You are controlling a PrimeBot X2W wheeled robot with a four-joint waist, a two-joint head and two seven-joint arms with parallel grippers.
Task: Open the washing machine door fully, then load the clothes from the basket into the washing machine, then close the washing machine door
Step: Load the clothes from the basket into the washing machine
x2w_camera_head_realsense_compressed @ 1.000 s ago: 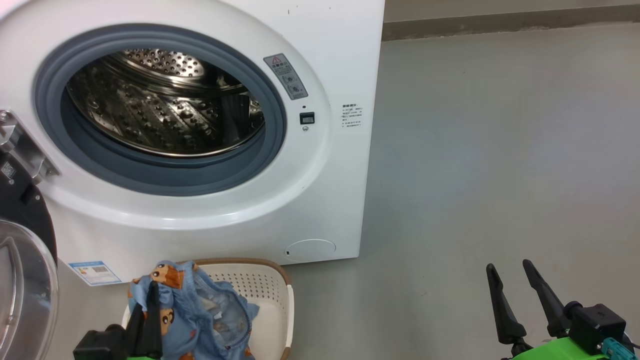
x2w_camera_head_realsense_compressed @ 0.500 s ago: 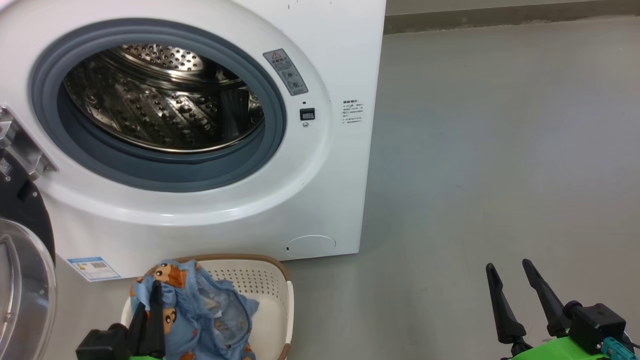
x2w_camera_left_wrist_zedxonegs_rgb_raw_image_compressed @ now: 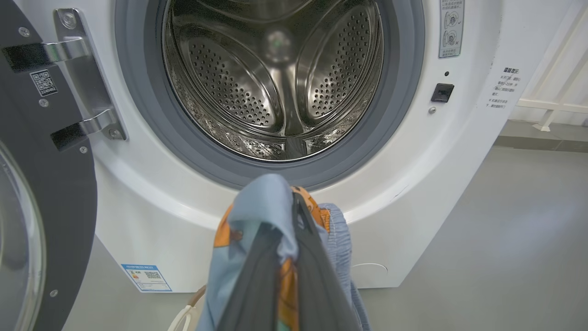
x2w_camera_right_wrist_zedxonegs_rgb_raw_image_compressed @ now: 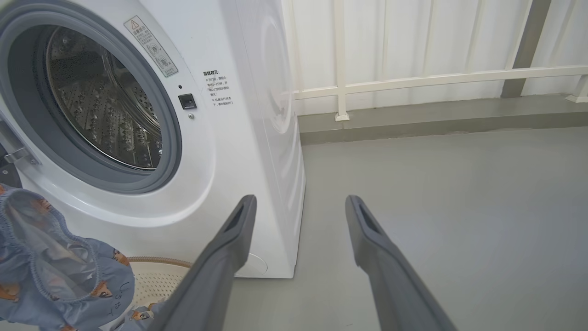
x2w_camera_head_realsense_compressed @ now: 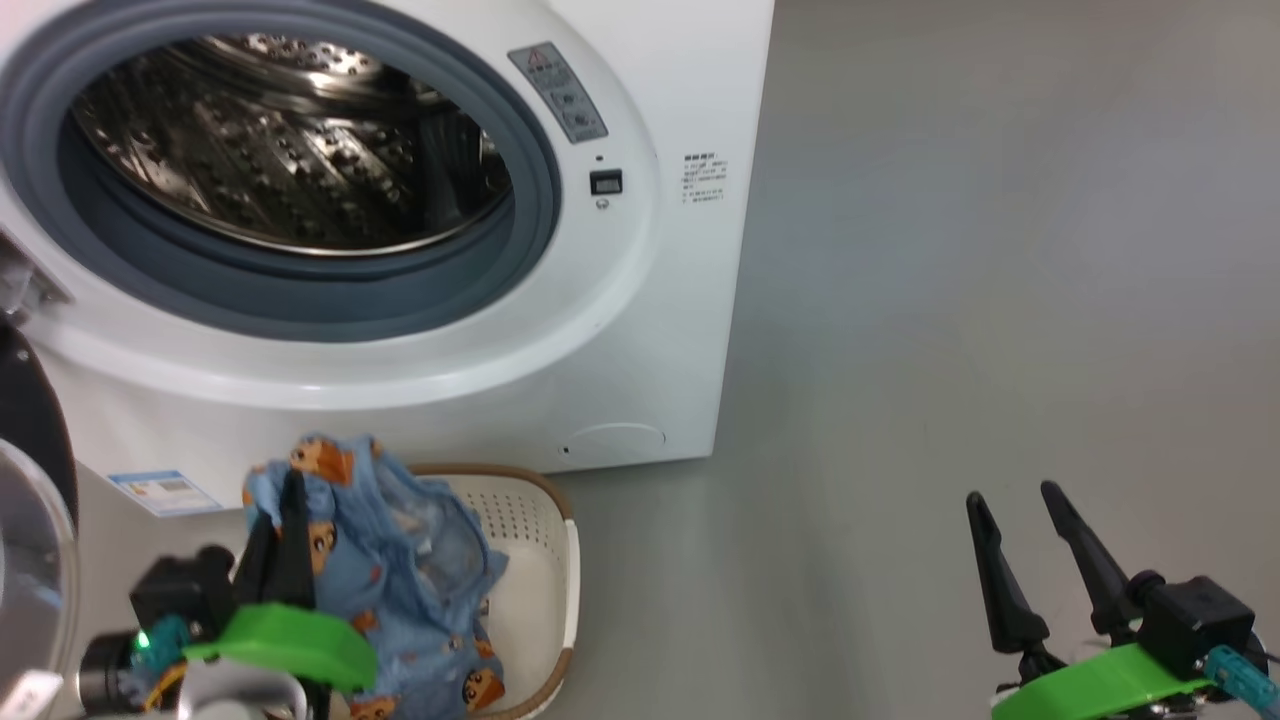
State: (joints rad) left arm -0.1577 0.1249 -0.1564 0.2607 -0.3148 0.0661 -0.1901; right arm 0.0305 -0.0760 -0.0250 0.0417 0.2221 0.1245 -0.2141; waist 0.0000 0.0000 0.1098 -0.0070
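Left claw [x2w_camera_left_wrist_zedxonegs_rgb_raw_image_compressed: 295, 202] clenched on the clothes [x2w_camera_head_realsense_compressed: 400, 560], which hang over the basket [x2w_camera_head_realsense_compressed: 545, 590]. Open drum [x2w_camera_left_wrist_zedxonegs_rgb_raw_image_compressed: 239, 87] of the washing machine [x2w_camera_left_wrist_zedxonegs_rgb_raw_image_compressed: 151, 193] lies at 12 o'clock from it, left wrist view. Right claw [x2w_camera_head_realsense_compressed: 1010, 492] released, well off at 3 o'clock.

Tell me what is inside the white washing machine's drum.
The perforated steel drum of the white front-loading washing machine shows bare metal walls and ribs, no garments. Its lowest front part is hidden behind the grey rubber gasket.
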